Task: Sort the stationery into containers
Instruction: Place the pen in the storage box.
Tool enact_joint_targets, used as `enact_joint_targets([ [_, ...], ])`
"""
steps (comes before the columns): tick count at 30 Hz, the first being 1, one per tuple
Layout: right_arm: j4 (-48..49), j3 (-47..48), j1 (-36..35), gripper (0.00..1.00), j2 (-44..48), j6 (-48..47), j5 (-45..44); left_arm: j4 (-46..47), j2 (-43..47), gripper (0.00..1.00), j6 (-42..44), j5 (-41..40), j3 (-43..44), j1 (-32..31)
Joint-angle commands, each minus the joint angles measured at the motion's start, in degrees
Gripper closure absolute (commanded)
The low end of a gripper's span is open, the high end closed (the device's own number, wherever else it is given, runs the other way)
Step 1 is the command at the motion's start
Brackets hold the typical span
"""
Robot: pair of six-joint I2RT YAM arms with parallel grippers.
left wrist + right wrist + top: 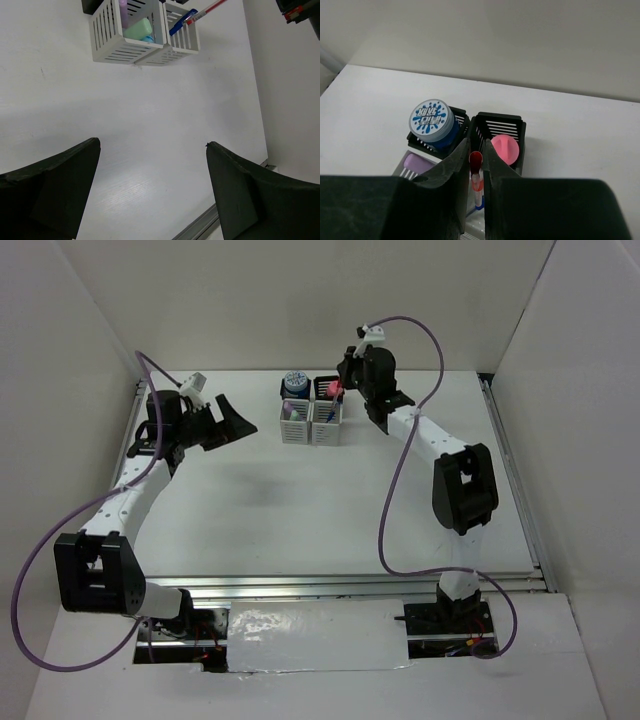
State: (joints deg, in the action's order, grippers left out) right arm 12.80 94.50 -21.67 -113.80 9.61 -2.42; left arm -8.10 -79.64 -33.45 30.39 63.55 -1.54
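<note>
The containers (310, 410) are a 2x2 block of slotted cups, two black at the far side and two white at the near side. A blue tub with a white lid sits in the far-left black cup and a pink-capped tube (505, 147) in the far-right black cup. A purple stick (417, 162) and a green stick (139, 28) lie in the near-left white cup. My right gripper (476, 150) is shut on a red pen (475, 162), held over the near-right white cup (182, 37), where a blue pen (179, 25) leans. My left gripper (152, 145) is open and empty, left of the block.
The table (330, 510) is white, with a metal rail (200, 227) at its edge. White walls stand at the back and on both sides. The right arm's purple cable (400, 470) loops over the table's right half.
</note>
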Motion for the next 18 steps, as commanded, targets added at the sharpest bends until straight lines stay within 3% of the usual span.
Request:
enact_joint_targets([
  [1, 2.8, 2.9, -1.1, 1.00, -0.4, 1.9, 0.6, 4.0, 1.2, 0.01, -1.0, 2.2, -0.7, 0.7],
  [3, 2.2, 2.3, -1.2, 0.99, -0.6, 2.1, 0.8, 4.7, 1.1, 0.01, -1.2, 2.2, -1.4, 0.8],
  [5, 1.7, 1.2, -1.3, 0.91, -0.9, 2.5, 1.9, 4.6, 1.3, 0.01, -1.2, 2.3, -1.3, 0.9],
  [8, 1.2, 0.2, -1.2, 0.65, -1.2, 2.8, 2.2, 3.0, 1.4, 0.01, -0.1, 1.8, -0.6, 0.9],
  [9, 0.8, -0.3, -1.1, 0.50, -1.2, 2.8, 3.6, 2.6, 1.4, 0.01, 0.4, 1.6, -0.3, 1.0],
  [10, 0.6, -0.5, -1.0, 0.44, -1.2, 2.9, 4.4, 2.1, 1.5, 0.01, 0.4, 1.3, -0.2, 1.0],
  [13, -0.9, -0.5, -0.7, 0.32, -0.6, 3.3, 7.5, 0.5, 1.4, 0.01, 1.3, 0.6, 0.3, 1.1],
  [18, -5.2, 0.2, 1.3, 0.29, 5.5, 4.5, 12.0, -1.6, 0.7, 0.01, 3.7, -0.4, 2.1, 1.1],
])
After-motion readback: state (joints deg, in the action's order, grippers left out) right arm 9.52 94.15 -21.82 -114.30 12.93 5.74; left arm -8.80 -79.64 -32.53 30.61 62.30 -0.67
